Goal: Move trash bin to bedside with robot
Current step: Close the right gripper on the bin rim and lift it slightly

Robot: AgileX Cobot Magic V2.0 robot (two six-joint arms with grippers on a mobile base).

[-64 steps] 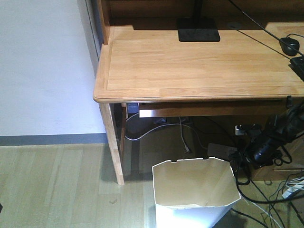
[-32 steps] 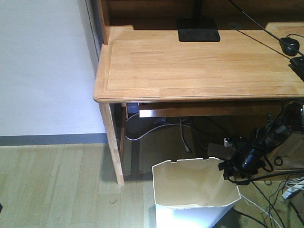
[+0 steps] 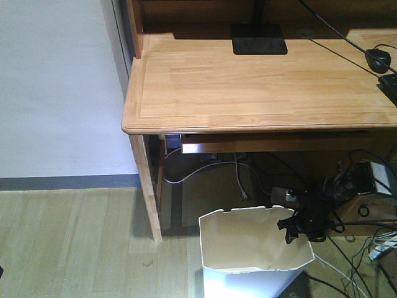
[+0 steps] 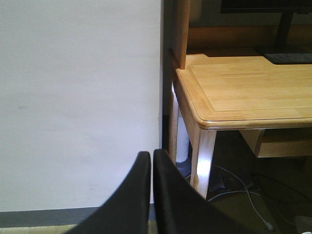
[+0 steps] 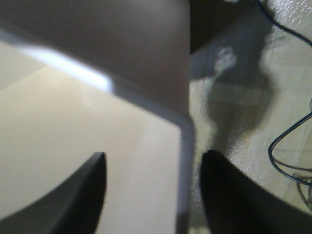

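Note:
The white trash bin point(image 3: 254, 248) with an angular rim stands on the floor below the desk's front edge. My right gripper point(image 3: 293, 228) hangs over the bin's right rim, its black arm trailing cables to the right. In the right wrist view the gripper point(image 5: 152, 161) is open and straddles the bin's wall point(image 5: 184, 161): one finger inside the cream interior, the other outside over the floor. My left gripper point(image 4: 151, 155) is shut with nothing in it and faces a white wall. The bedside is out of view.
A light wooden desk point(image 3: 260, 87) fills the upper view, with a monitor base point(image 3: 259, 42) and a mouse point(image 3: 378, 59) on it. A desk leg point(image 3: 147, 186) stands left of the bin. Cables and a power strip point(image 3: 288, 195) lie under the desk.
My right arm has moved left and down from beside the bin, so its gripper now sits over the bin's right rim. The bin and left gripper have not moved.

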